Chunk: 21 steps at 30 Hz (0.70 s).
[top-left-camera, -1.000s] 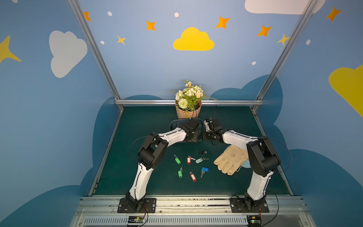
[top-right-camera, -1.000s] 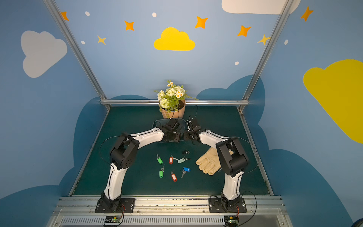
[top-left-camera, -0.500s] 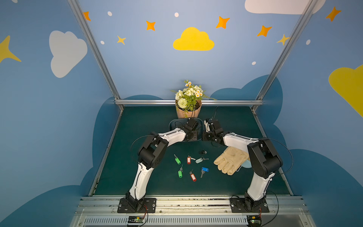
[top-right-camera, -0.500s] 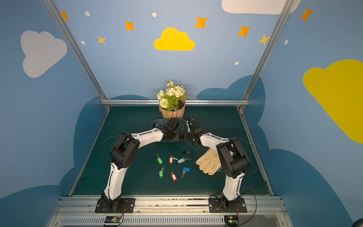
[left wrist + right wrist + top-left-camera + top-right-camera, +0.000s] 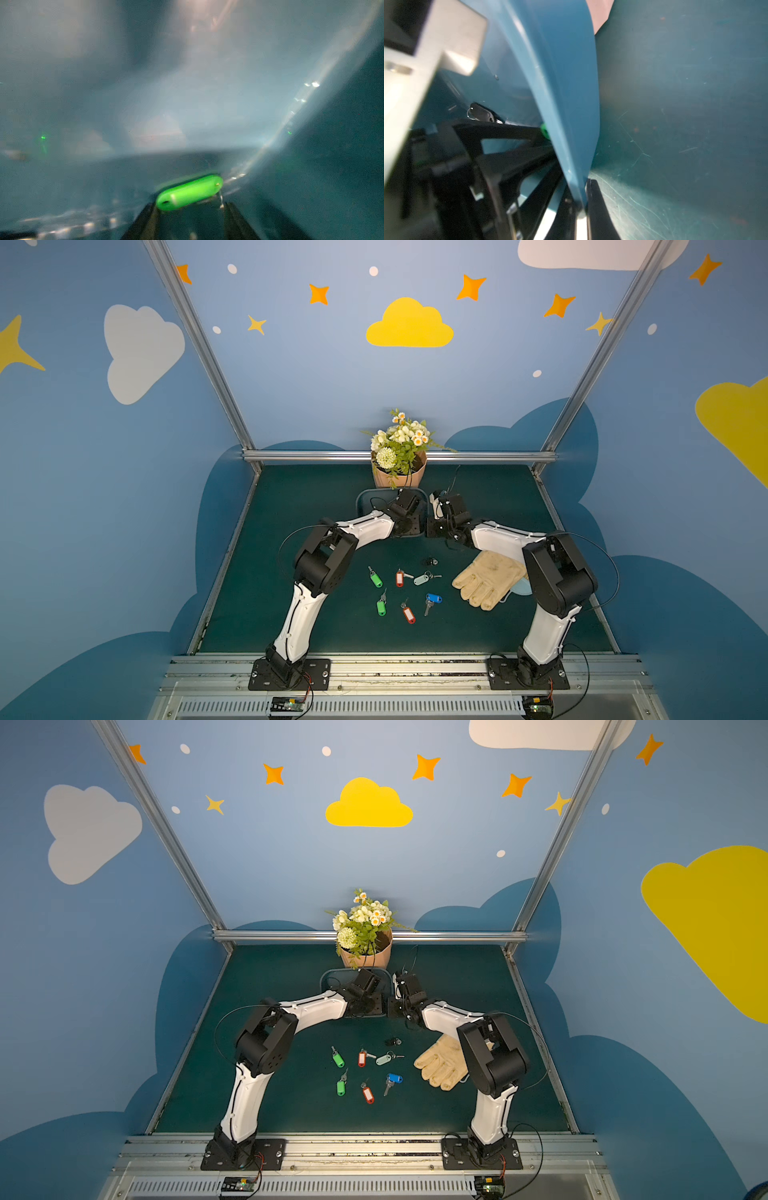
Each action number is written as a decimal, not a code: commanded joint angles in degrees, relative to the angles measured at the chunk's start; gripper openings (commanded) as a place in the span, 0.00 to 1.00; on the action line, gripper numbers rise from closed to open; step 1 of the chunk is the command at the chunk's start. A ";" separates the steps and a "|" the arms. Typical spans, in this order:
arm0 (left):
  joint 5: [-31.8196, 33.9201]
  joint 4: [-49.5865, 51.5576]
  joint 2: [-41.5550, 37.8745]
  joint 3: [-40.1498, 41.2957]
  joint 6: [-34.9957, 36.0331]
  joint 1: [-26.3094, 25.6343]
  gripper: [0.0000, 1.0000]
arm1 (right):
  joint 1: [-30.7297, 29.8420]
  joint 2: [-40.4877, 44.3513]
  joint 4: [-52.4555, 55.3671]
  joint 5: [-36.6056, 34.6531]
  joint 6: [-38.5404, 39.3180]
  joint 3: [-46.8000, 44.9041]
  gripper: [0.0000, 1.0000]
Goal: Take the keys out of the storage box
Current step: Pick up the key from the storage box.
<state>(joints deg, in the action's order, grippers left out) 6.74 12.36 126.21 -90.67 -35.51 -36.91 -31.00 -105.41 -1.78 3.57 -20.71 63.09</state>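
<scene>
On green matting (image 5: pixel 675 104), right end effector (image 5: pixel 582 193) pinches the storage box (image 5: pixel 560 83) wall; left end effector (image 5: pixel 190 206) part-open astride a green-tagged key (image 5: pixel 190 192).

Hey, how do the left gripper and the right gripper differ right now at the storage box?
The left gripper is down inside the storage box, while the right gripper sits at its side wall. The left gripper's jaws stand apart with a green-tagged key at their tips; the right gripper's are shut on that wall, one finger inside, one outside. Both have black fingers and are at the same box.
</scene>
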 commanded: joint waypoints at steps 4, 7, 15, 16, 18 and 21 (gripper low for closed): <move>-0.71 -3.56 1.02 -0.65 -0.67 -0.09 0.59 | -1.73 -0.24 -6.68 4.00 2.53 -3.11 0.00; 0.05 -3.91 1.45 -0.91 -0.62 -0.09 0.64 | -1.80 -0.67 -8.07 5.14 3.00 -3.75 0.00; 1.97 -1.14 3.31 -4.80 1.14 -0.21 0.65 | -1.87 -0.42 -11.14 7.41 3.75 -5.38 0.00; 2.08 -0.95 3.56 -4.95 1.31 -0.21 0.60 | -1.87 -0.25 -11.06 7.41 3.81 -5.35 0.00; 2.21 -0.85 3.72 -4.71 1.47 -0.36 0.44 | -1.90 0.01 -10.95 7.26 4.02 -5.39 0.00; 2.71 -0.32 3.49 -4.45 2.08 -0.38 0.34 | -1.88 0.29 -10.62 7.15 4.08 -5.35 0.00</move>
<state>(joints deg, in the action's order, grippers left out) 9.10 14.46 128.05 -93.58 -35.16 -37.85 -30.98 -105.51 -11.22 5.23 -20.03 58.15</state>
